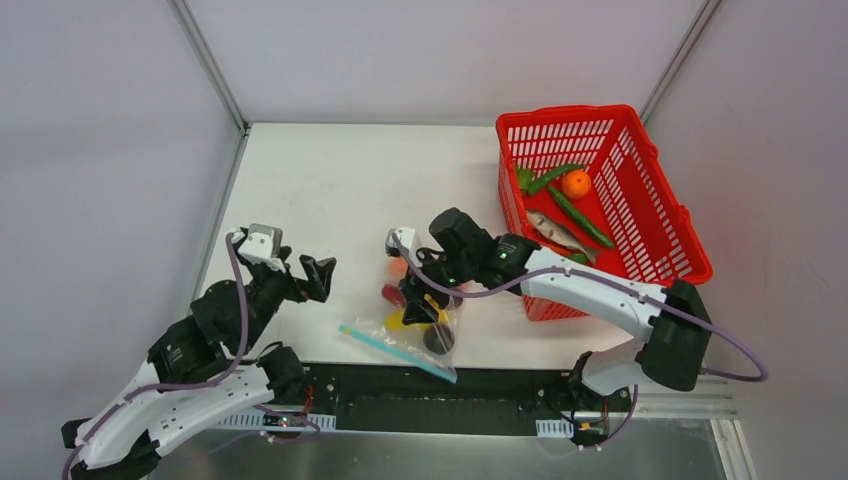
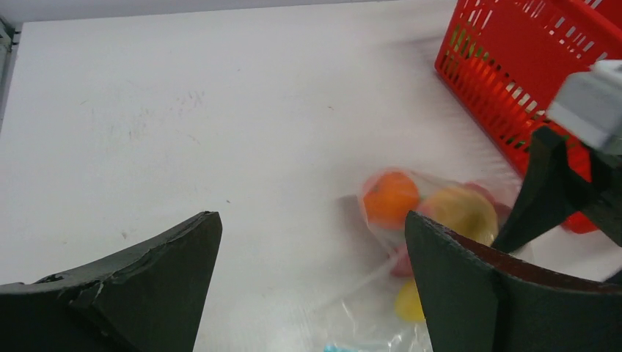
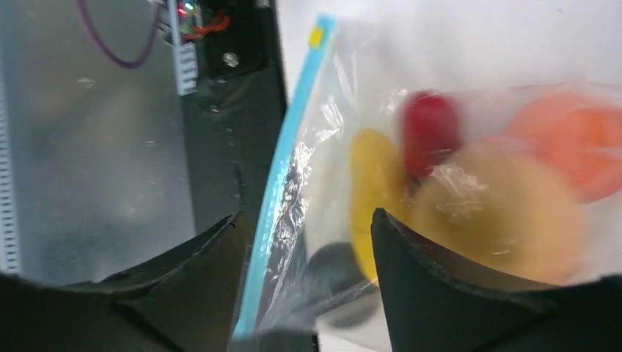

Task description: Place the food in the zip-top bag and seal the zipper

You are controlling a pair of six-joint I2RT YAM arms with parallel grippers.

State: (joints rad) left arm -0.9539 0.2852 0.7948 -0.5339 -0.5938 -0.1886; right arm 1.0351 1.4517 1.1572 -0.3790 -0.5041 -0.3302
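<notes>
The clear zip-top bag (image 1: 405, 335) lies on the white table near the front edge. Its teal zipper (image 1: 398, 352) runs along the near side. Inside it show an orange ball (image 1: 398, 268), a red piece (image 1: 392, 295), a yellow piece (image 1: 400, 320) and a dark purple ball (image 1: 438, 339). My right gripper (image 1: 427, 305) hovers over the bag, open. In the right wrist view the right gripper (image 3: 308, 216) straddles the zipper (image 3: 273, 220) and bag edge, with yellow (image 3: 370, 183), red (image 3: 431, 132) and peach (image 3: 499, 213) food behind. My left gripper (image 1: 318, 278) is open and empty to the bag's left (image 2: 312, 216).
A red mesh basket (image 1: 655, 215) stands at the right with green pods (image 1: 578, 215), an orange fruit (image 1: 575, 183) and a toy fish (image 1: 558, 232) inside. The black mounting rail (image 1: 400, 395) runs just beyond the bag's zipper edge.
</notes>
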